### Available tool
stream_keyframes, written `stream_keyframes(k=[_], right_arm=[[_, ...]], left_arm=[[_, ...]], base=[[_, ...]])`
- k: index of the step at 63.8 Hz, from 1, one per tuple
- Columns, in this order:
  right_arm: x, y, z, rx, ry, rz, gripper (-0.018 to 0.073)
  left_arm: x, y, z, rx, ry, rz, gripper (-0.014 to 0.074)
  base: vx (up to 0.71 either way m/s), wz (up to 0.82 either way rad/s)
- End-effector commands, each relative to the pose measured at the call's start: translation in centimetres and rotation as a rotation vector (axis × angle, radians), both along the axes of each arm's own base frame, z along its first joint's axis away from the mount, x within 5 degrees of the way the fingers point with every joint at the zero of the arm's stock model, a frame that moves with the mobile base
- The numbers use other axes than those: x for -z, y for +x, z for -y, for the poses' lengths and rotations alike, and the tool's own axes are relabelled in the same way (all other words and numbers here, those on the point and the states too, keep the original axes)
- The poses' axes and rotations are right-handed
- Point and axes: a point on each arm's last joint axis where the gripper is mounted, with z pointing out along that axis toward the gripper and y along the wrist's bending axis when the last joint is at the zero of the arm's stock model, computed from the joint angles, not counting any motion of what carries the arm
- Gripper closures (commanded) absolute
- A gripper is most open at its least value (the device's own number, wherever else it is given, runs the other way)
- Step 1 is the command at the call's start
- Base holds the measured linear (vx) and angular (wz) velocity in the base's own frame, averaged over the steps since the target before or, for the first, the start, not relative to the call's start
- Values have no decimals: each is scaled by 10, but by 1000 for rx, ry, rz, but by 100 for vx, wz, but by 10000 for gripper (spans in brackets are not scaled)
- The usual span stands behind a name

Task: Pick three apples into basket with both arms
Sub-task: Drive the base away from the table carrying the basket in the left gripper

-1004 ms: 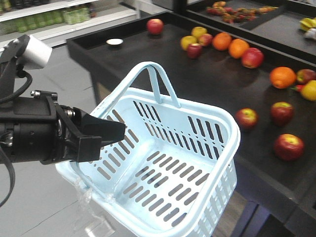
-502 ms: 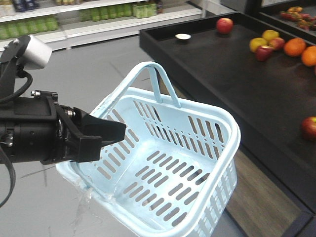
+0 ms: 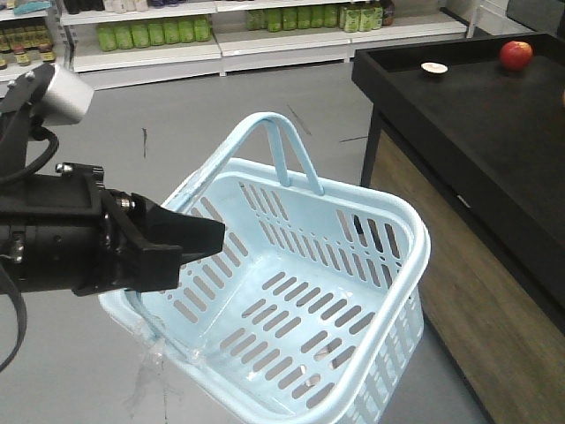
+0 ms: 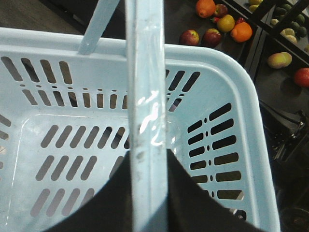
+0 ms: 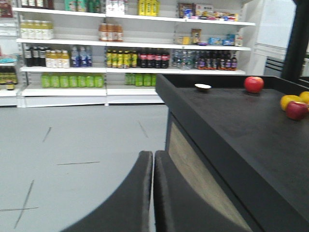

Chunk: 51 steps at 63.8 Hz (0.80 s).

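My left gripper (image 3: pixel 207 238) is shut on the handle of the pale blue basket (image 3: pixel 388 212), holding it tilted above the floor. In the left wrist view the handle (image 4: pixel 147 96) runs between the black fingers of the left gripper (image 4: pixel 148 157). Nothing lies in the basket. A red apple (image 3: pixel 516 55) sits at the far end of the black table. The left wrist view shows two dark red apples (image 4: pixel 189 37) (image 4: pixel 212 36) beyond the basket. My right gripper (image 5: pixel 153 154) is shut on nothing, over the floor beside the table, with red apples (image 5: pixel 254 84) (image 5: pixel 296 110) far off.
The black display table (image 3: pixel 459 132) stands to the right with a raised edge. A small white dish (image 3: pixel 433 68) rests on it. Oranges (image 4: pixel 241 32) and a yellow apple (image 5: pixel 288 101) lie among the fruit. Shelves of bottles (image 3: pixel 265 18) line the back across grey floor.
The front view has swung left: the table and its fruit slid to the right, mostly out of view, and shelves and floor came in. The left gripper still grips the basket the same way.
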Motion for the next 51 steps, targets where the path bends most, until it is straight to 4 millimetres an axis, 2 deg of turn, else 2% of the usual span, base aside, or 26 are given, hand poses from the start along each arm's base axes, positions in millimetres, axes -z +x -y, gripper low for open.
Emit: stream_keyframes(k=[1, 51], right_arm=[[-2, 0, 0, -1, -14, 66, 561], [-2, 0, 0, -1, -14, 66, 561]], left_arm=[[-21, -3, -2, -35, -106, 61, 604], [-21, -3, -2, -35, -106, 61, 604]], base=[[-6, 34], [1, 45]])
